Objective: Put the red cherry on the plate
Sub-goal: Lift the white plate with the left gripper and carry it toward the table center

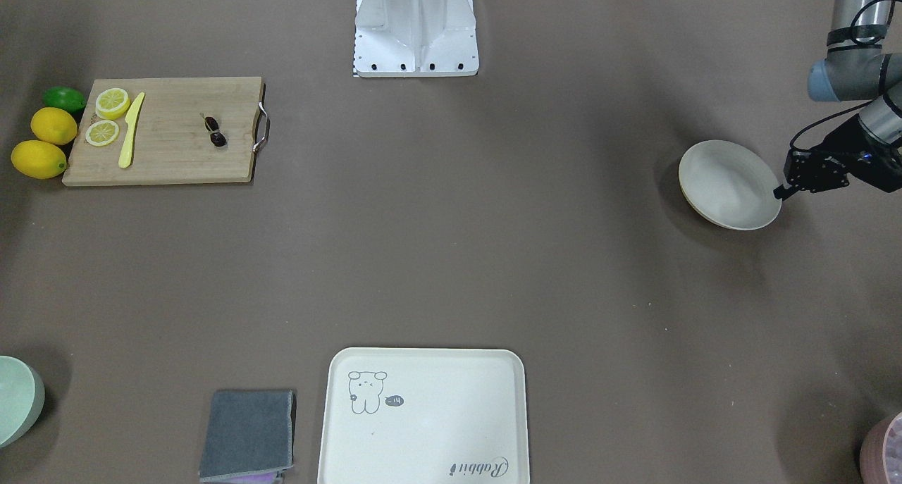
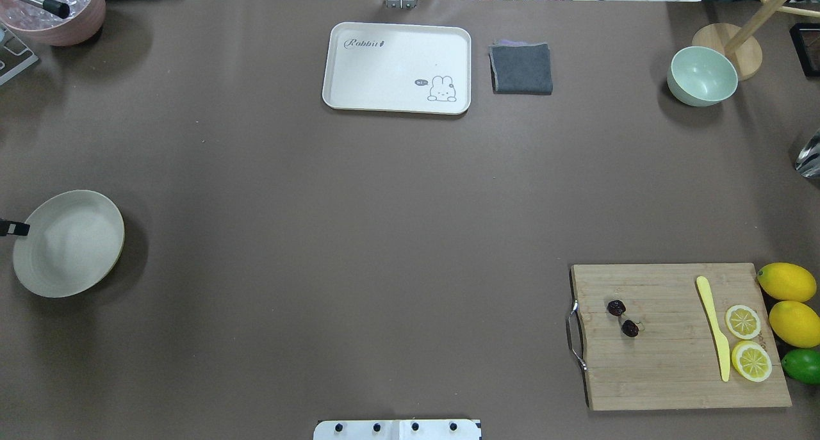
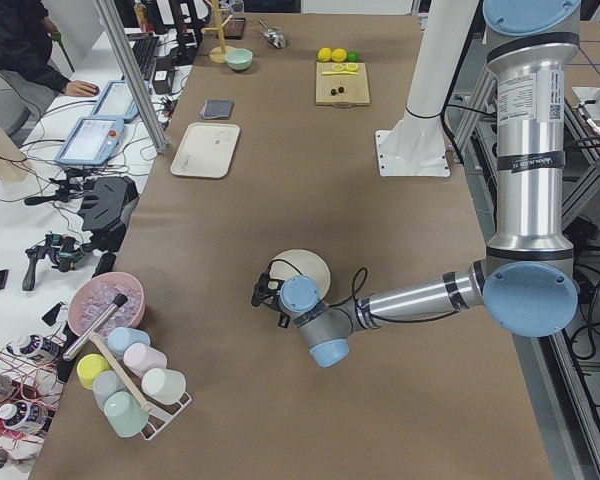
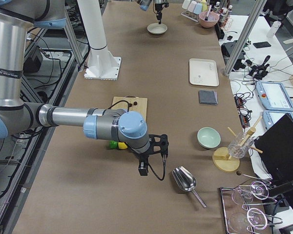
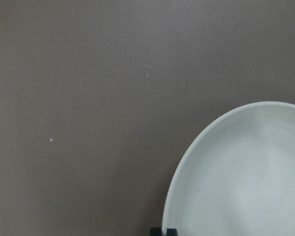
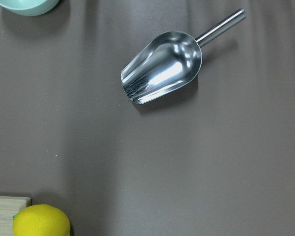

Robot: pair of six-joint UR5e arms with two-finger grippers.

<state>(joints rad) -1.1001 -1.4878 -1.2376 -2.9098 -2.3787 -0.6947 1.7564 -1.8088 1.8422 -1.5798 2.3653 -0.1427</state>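
The red cherry [image 2: 623, 318], two tiny dark balls on a thin stem, lies on the wooden cutting board [image 2: 679, 369] near its handle, also seen in the front view [image 1: 215, 132]. The cream-white plate [image 2: 68, 243] sits at the far left of the table, empty. My left gripper [image 1: 781, 191] is at the plate's [image 1: 729, 184] outer rim. In the left wrist view its fingertips [image 5: 157, 231] stand close together astride the rim [image 5: 173, 196]. My right gripper [image 4: 143, 169] hangs over the table beyond the lemons. It is open.
Lemon slices [image 2: 743, 321], a yellow knife [image 2: 714, 328], whole lemons [image 2: 787, 281] and a lime [image 2: 804, 366] crowd the board's right end. A rabbit tray [image 2: 397, 68], grey cloth [image 2: 521, 68] and mint bowl [image 2: 703, 76] line the far edge. A metal scoop [image 6: 162, 66] lies below the right wrist.
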